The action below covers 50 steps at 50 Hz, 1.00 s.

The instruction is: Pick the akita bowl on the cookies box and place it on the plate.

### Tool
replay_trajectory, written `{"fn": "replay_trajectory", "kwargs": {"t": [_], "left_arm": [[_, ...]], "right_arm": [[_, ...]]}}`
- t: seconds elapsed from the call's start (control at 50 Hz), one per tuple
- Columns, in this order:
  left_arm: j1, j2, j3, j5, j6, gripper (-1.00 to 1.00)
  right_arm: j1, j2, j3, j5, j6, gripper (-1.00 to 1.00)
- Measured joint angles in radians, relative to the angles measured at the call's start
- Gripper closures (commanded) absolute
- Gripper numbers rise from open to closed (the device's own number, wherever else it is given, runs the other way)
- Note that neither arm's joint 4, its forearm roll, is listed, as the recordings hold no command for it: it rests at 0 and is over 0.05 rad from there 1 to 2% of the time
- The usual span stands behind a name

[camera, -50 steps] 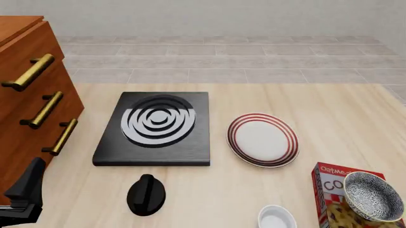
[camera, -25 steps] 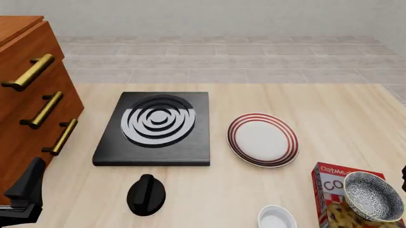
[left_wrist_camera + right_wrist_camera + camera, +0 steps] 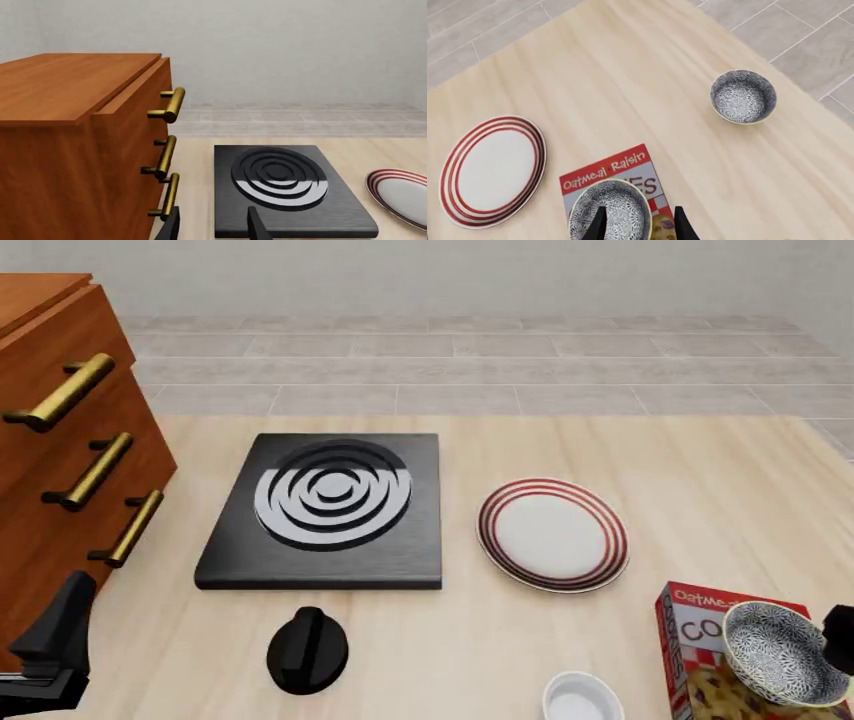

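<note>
The speckled bowl [image 3: 785, 653] is sitting on the red cookies box [image 3: 694, 640] at the near right corner of the worktop [image 3: 667, 450]. The plate [image 3: 553, 534] is a bit further back and left, well apart. The right claw [image 3: 637, 220] hangs over the bowl's rim, fingers apart. The left claw [image 3: 212, 226] is spread too, by the wooden drawers [image 3: 80, 150] and black stove [image 3: 287, 187].

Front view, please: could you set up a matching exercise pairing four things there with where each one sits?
Things:
1. akita bowl
2. plate
3. stove
4. white bowl

Places:
A. next to the drawers
B. on the cookies box
C. bottom edge, left of the box
D. between stove and box, nothing on it

Pairs: 1-B, 2-D, 3-A, 4-C
</note>
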Motion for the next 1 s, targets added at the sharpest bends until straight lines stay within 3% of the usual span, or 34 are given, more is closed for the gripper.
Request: {"fn": "replay_trajectory", "kwargs": {"t": [1.0], "left_arm": [[0.000, 0.000, 0.000, 0.000, 0.000, -1.00]], "right_arm": [[0.039, 0.151, 0.168, -0.254, 0.034, -1.00]]}}
